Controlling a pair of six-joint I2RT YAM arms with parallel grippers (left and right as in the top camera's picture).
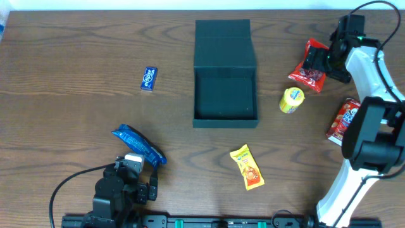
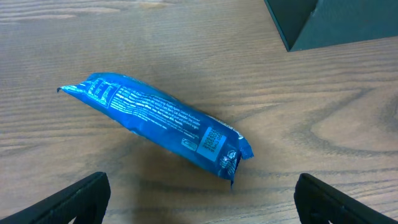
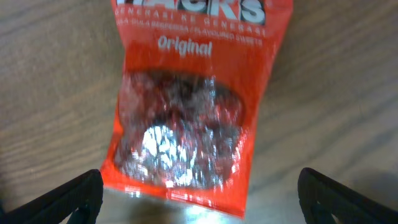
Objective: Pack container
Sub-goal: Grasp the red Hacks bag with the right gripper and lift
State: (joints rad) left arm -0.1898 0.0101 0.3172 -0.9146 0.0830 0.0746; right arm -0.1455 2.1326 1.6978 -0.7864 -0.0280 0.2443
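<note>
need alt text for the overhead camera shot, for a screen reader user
An open, empty dark square container sits centre-frame, lid folded back. Six snacks lie scattered around it on the wooden table; the left tool is open by a long blue packet and the right tool open over a red bag.

red "Original" snack bag point(image 3: 186, 118) on wood table point(image 3: 56, 93), end effector point(image 3: 199, 193) fingers wide apart

The wood-grain counter point(image 1: 76, 50) carries the open container point(image 1: 224, 122). Left of it lie a small blue packet point(image 1: 149, 79) and a long blue wrapper point(image 1: 138, 145). To its right are a yellow tub point(image 1: 292, 100), a red bag point(image 1: 309, 77) and a red packet point(image 1: 342, 120). Below it lies a yellow sachet point(image 1: 247, 167).
</note>
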